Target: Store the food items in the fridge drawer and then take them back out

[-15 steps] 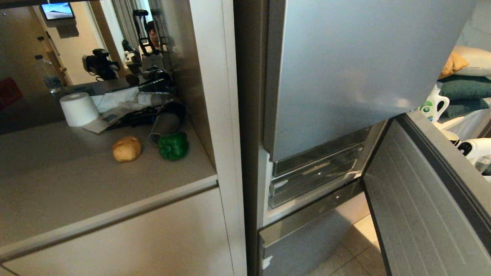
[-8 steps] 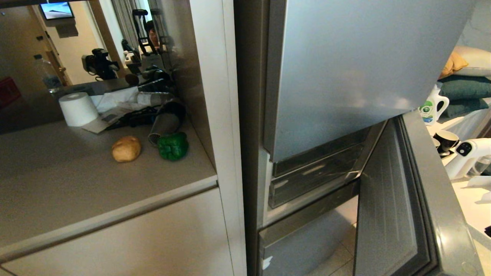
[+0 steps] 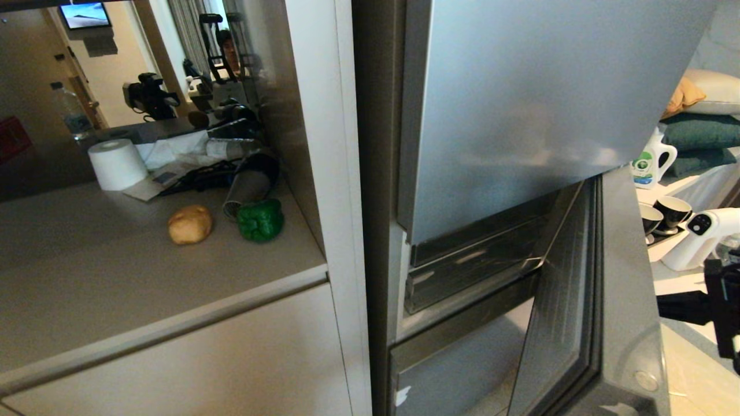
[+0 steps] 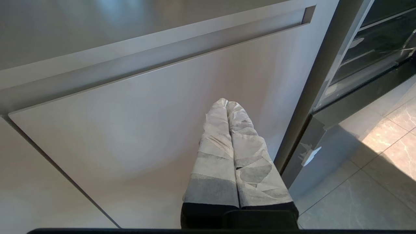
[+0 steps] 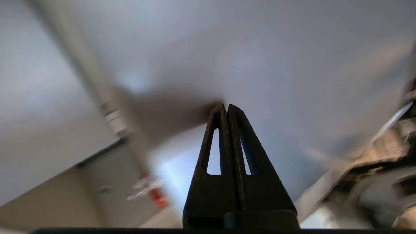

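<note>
your left gripper (image 4: 227, 103): two long tapered fingers (image 4: 213, 162) wrapped in pale grey-white tape, patchy and creased, with a darker grey band low down, set on a black base. your right gripper (image 5: 226, 106): two bare matte-black fingers (image 5: 256, 156), wedge-shaped, each with a narrow triangular cut-out, on a black mount. your right arm (image 3: 722, 309) in the head view: boxy black housing.

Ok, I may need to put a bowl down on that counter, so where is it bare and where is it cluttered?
The counter is bare across its front, from the potato and green pepper out to the front edge. The back is crowded: the paper roll, papers and dark gear fill it up to the side wall.
</note>
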